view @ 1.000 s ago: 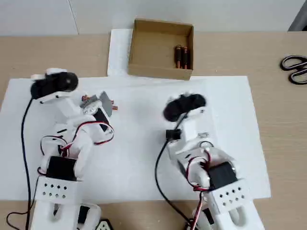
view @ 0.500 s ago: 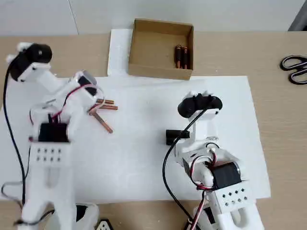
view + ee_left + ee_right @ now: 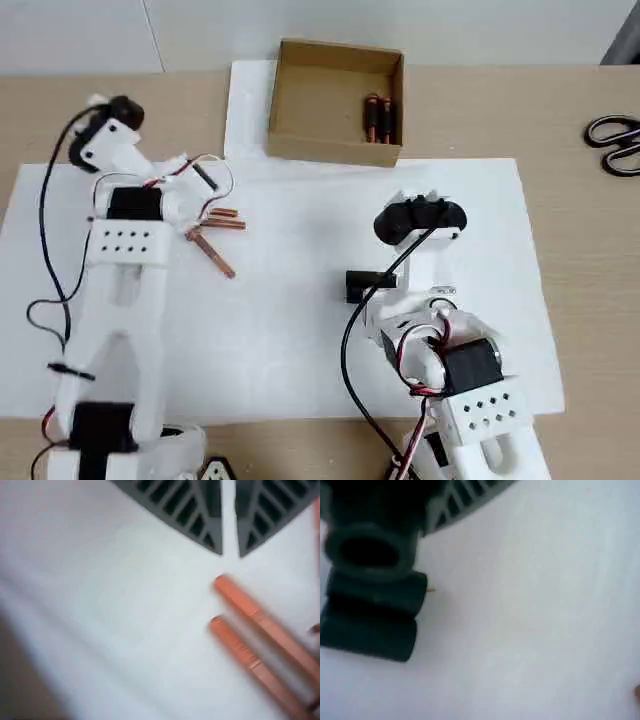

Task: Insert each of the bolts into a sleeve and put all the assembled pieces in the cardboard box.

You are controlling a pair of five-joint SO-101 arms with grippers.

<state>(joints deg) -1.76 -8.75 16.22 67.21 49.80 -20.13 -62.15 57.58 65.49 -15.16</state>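
- The left gripper hovered low over the white paper sheet, its jaws parted by only a narrow gap and holding nothing.
- Two copper-coloured pieces lay side by side on the sheet just beyond its tips, close to each other and parallel.
- In the high view this pair sat just beside the left arm's head, with a third copper piece lying slanted right below them.
- The cardboard box stood at the far edge of the sheet, well apart from those pieces.
- Two assembled pieces lay together against the box's right wall.
- The right gripper hung over black sleeves near the middle of the sheet; how wide it stood, or whether it held anything, could not be told.
- Scissors lay on the wooden table, off the sheet to the right.
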